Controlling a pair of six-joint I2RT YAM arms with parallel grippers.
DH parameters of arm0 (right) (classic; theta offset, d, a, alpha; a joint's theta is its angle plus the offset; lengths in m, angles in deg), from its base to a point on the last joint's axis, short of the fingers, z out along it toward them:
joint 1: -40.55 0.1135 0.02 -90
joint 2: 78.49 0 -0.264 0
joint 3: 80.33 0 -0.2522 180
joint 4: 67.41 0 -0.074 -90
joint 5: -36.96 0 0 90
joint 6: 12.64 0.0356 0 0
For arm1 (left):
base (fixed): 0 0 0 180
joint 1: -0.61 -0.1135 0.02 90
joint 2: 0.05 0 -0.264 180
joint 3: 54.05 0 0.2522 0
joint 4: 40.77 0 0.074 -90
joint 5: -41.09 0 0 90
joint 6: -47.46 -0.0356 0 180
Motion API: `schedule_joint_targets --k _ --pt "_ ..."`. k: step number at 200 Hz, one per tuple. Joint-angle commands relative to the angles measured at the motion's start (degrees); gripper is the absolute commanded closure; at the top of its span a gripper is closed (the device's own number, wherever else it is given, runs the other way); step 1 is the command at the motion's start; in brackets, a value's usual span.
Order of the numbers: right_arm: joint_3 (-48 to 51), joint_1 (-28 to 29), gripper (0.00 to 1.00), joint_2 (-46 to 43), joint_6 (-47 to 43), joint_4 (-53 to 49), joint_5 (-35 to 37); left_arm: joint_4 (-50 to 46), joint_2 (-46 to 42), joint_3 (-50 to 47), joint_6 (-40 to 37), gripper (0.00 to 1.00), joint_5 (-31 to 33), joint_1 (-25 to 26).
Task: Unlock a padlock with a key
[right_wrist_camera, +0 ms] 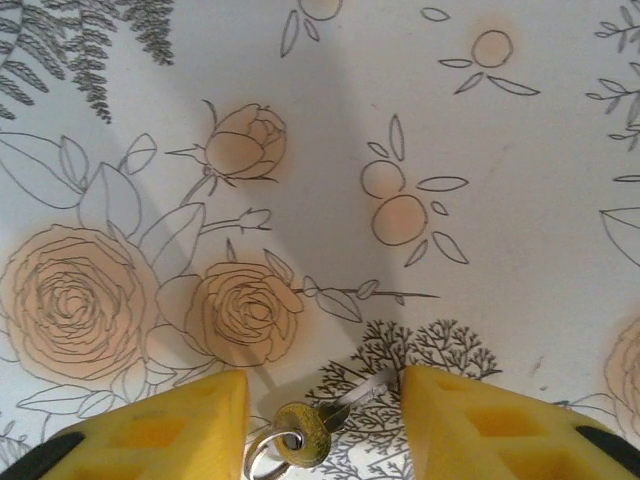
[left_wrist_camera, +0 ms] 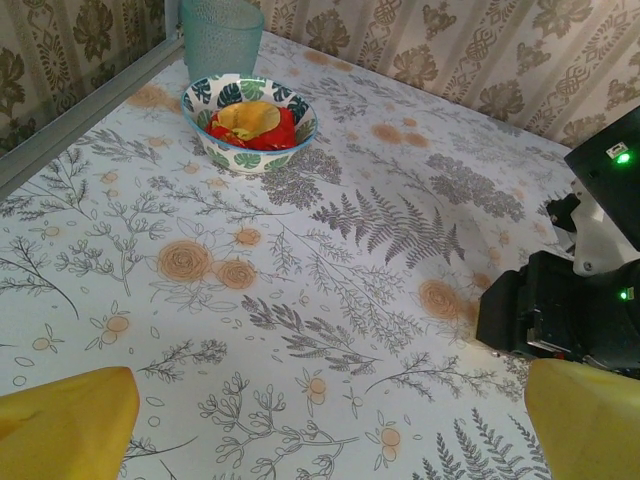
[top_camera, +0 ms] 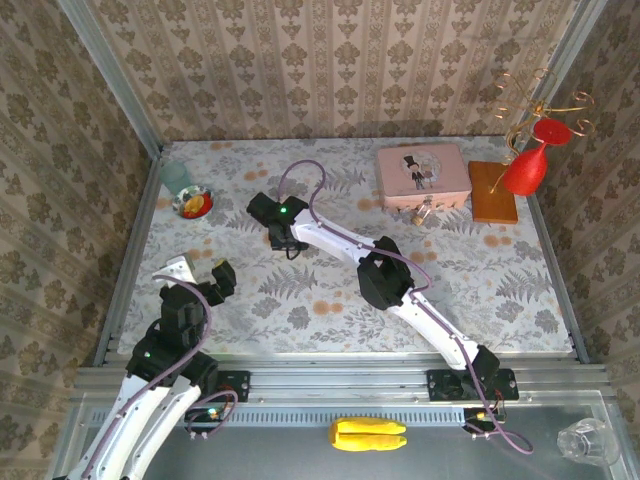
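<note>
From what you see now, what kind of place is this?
Probably a staged robot test booth: wallpapered panels enclose a floral-covered table, robot arms are bolted to a metal rail, with props like a pink tin.

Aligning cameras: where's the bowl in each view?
Top external: bowl at the table's far left, a glass just beyond it.
Left wrist: bowl upper left, the glass behind it.
Right wrist: tablecloth close up, a key lying inside the open right gripper.
Shared landmark: the floral tablecloth.
</note>
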State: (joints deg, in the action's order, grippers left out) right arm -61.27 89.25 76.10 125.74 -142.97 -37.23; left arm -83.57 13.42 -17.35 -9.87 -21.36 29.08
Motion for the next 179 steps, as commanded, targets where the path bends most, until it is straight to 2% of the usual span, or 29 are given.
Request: schedule_joint_targets --k 1,33,62,115,179 --pt "-0.46 0.07 0.59 1.11 -0.13 -6.39 2.13 -1.15 -0.68 1.41 0.73 0.0 1.54 0.18" --pt "4.24 0.34 0.66 -2.22 -0.41 -4.87 3.59 -1.02 -0.71 1.32 0.78 0.0 1.54 0.11" --pt "9.54 0.6 0.67 -5.46 -0.4 -1.77 3.49 -0.93 -0.71 1.14 0.82 0.0 1.46 0.01" --pt "10.64 1.3 0.68 -5.56 -0.7 -1.47 3.72 -0.76 -0.64 0.97 0.73 0.0 1.28 -0.24" --pt "17.26 1.79 0.89 -9.45 0.12 3.58 3.86 0.16 -0.29 0.35 0.49 0.0 1.1 -0.34"
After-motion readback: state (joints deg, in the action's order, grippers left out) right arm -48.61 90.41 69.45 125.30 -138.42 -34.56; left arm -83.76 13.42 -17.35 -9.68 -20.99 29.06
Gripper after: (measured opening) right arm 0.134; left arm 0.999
